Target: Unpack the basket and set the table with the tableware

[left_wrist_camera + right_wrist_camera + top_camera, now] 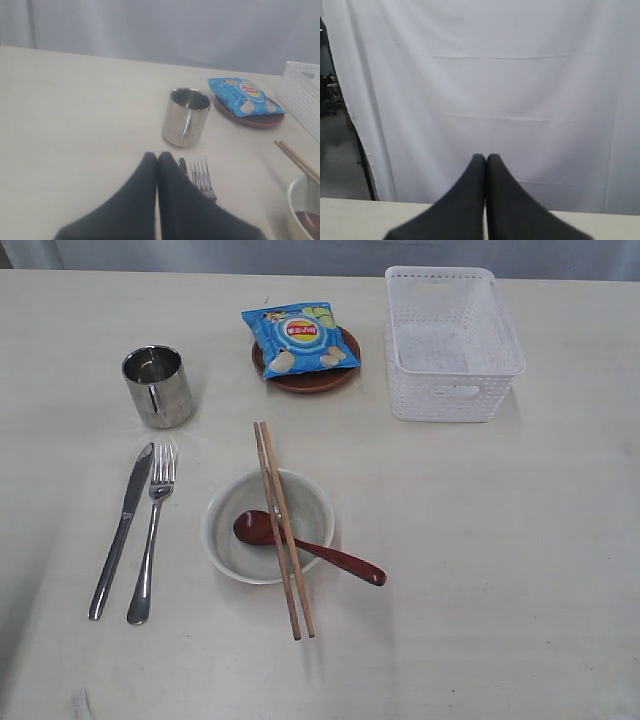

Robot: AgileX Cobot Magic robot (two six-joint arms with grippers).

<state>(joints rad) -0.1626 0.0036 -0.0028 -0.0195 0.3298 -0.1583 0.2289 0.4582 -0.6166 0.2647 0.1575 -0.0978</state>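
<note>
Basket (420, 400) looks empty at the counter's (500, 560) far right; left end effector (158, 159) and right end effector (486, 159) are both closed on nothing.
Your left end effector hangs well above the table, short of the knife (182, 165) and fork (201, 172) tips and the cup (186, 117), but a low sweep could scatter them or tip the cup. Chopsticks (282, 530) lie loose across the bowl (225, 540) with the spoon (320, 552) leaning out, and a nudge could roll them off. A chip bag (300, 338) covers the plate (305, 380).

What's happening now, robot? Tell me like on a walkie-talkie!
Left gripper and right gripper shut, empty. Basket empty, tableware set out on table. Chip bag sits on plate.
</note>
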